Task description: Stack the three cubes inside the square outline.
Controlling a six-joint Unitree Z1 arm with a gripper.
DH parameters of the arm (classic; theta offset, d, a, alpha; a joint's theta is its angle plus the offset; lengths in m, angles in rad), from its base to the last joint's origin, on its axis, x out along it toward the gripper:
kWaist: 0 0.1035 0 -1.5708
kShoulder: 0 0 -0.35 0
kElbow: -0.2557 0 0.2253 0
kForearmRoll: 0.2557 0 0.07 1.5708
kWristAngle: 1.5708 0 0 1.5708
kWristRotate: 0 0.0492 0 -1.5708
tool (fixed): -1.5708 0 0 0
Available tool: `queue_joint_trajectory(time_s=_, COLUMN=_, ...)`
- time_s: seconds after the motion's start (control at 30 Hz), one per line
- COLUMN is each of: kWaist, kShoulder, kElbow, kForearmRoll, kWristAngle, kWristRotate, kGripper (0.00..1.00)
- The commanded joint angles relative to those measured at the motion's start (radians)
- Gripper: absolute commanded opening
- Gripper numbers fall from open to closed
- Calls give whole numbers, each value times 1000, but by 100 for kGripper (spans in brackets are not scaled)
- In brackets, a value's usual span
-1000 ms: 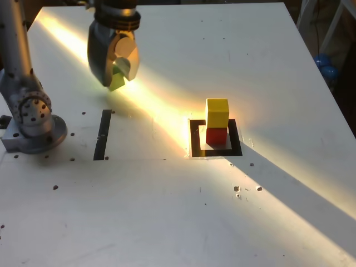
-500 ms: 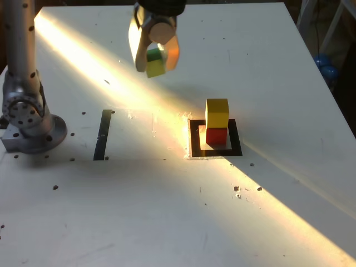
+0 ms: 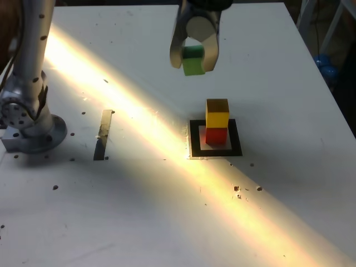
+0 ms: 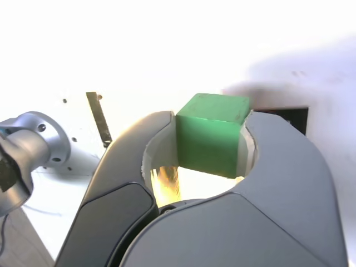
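Hand (image 3: pixel 193 57) holds one cube (image 3: pixel 193 60) between its jaws, up off the bench (image 3: pixel 278 211). Other two cubes (image 3: pixel 217 122) stacked one on the other inside the square outline (image 3: pixel 192 139), below the hand and toward exterior view's right. Strip (image 3: pixel 102 133) and arm base (image 3: pixel 30 125) well apart from the hand, toward exterior view's left.

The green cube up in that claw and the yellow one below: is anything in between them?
Nothing. In the exterior view, the green cube in the end effector hangs apart from the yellow cube; only bare white table shows between.
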Motion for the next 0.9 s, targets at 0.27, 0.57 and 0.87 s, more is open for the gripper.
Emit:
queue_joint_trajectory(time_s=0.27, kWaist=-97, kShoulder=50, kElbow=-65, kForearmRoll=16, kWristAngle=-9, kWristRotate=-11, kGripper=31)
queue_joint_trajectory(time_s=0.57, kWaist=-165, kShoulder=109, kElbow=-111, kForearmRoll=15, kWristAngle=-36, kWristRotate=-34, kGripper=31)
queue_joint_trajectory(time_s=0.87, kWaist=-170, kShoulder=123, kElbow=-119, kForearmRoll=13, kWristAngle=-37, kWristRotate=-37, kGripper=57)
